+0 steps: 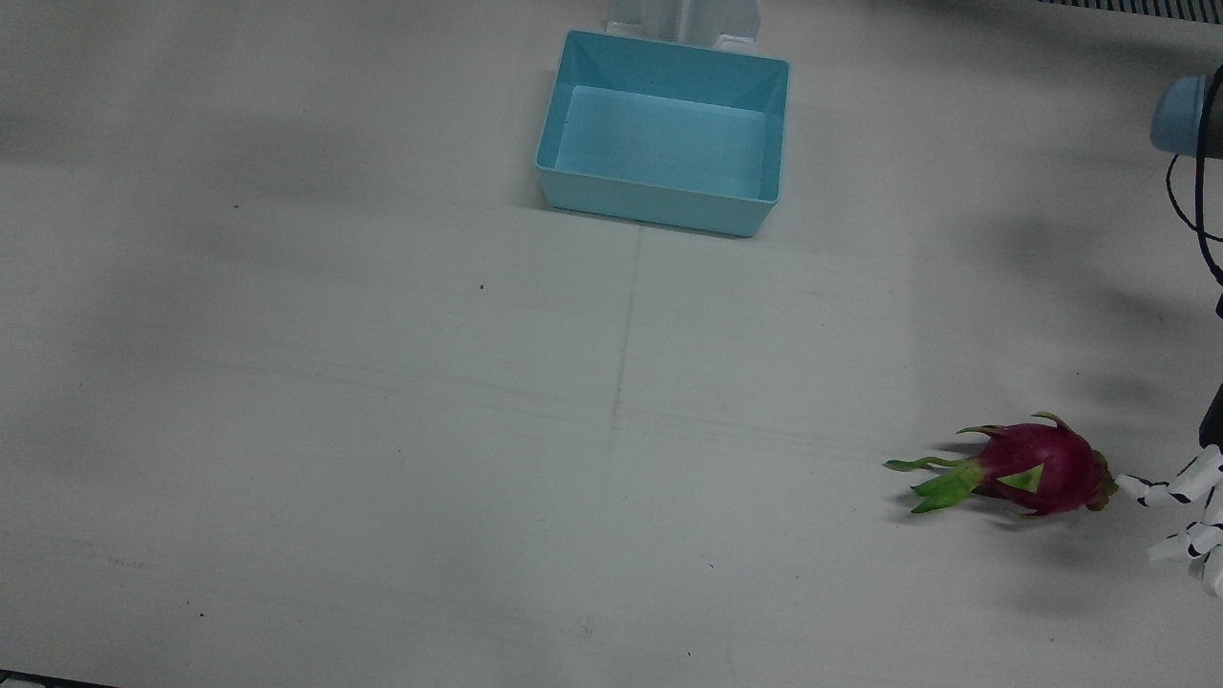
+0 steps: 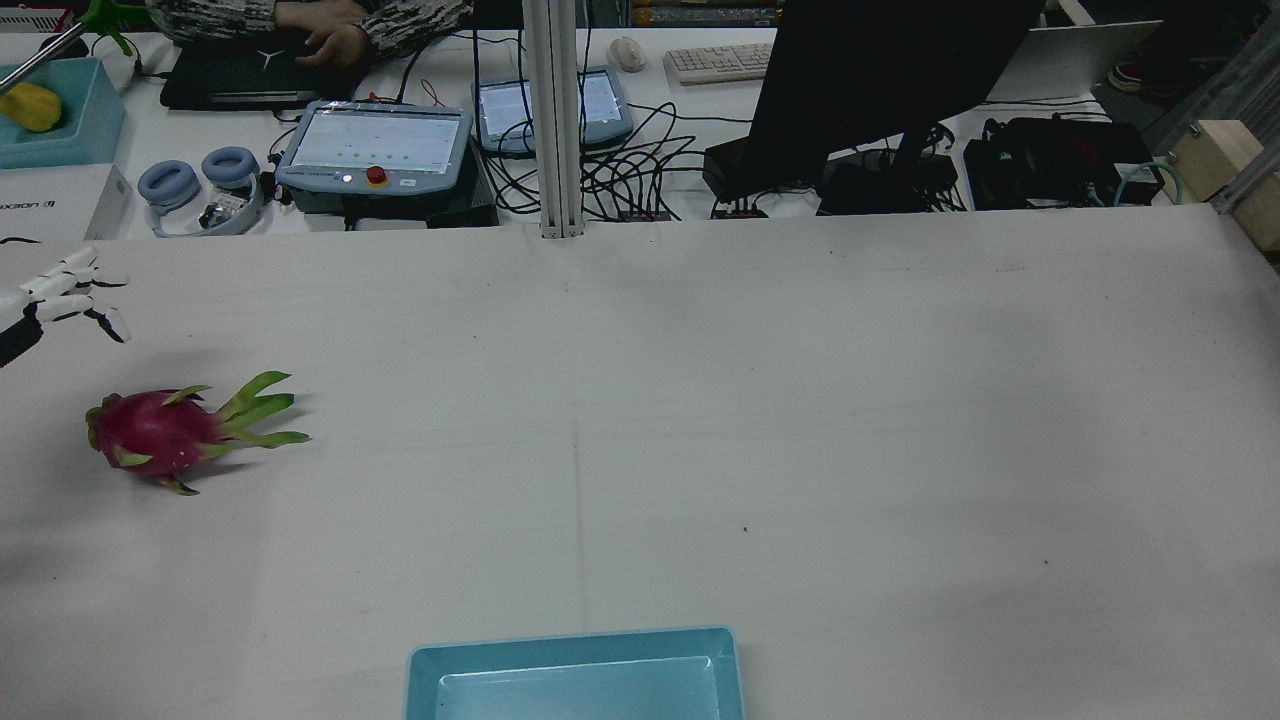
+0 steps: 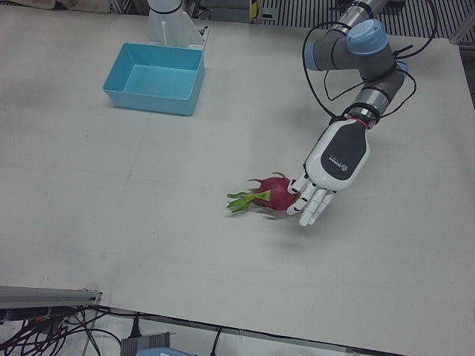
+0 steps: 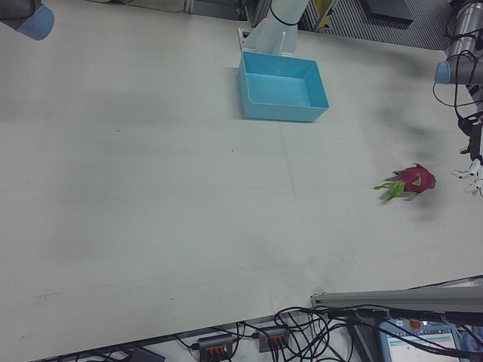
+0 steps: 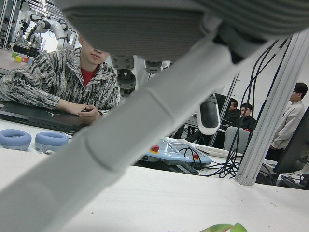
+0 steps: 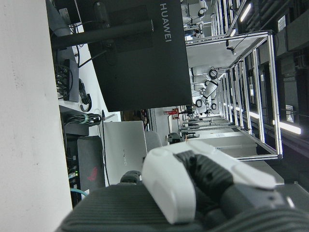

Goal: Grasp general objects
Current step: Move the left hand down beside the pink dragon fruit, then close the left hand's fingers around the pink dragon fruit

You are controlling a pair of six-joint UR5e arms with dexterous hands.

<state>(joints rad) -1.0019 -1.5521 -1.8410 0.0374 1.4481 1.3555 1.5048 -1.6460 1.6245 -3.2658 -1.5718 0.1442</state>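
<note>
While the task was only beginning, the scene stood thus:

Fruit: a dragon fruit [image 3: 276, 193] lay on its side on the white table [image 1: 382, 430], on the robot's left half, well apart from the blue bin [image 1: 662, 132] at the robot's edge of the table.

Long axis: it ran roughly across the table, left to right; in the rear view the red body was at the left and the green leafy tips pointed right, toward the table's middle, tilted slightly away from the robot.

Left hand: the left hand [image 3: 326, 176] hovered just beside the fruit's blunt red end, on the outer side, with its fingers [image 1: 1170, 489] stretched out and spread, holding nothing. Whether a fingertip touched the fruit could not be told; in the front view one lay very close to the stem end.

Direction to the fruit: from the left hand the fruit lay inward, toward the table's centre, and in the rear view a little nearer the robot.

Right hand: only its own camera showed it, fingers seemingly curled with nothing visible between them; shut or not could not be told. It was far from the fruit.

Nearer hand: the left, plainly.

Judgement: the grasp would likely need the hand brought over the body, fingers closing across the short width rather than along the axis.
</note>
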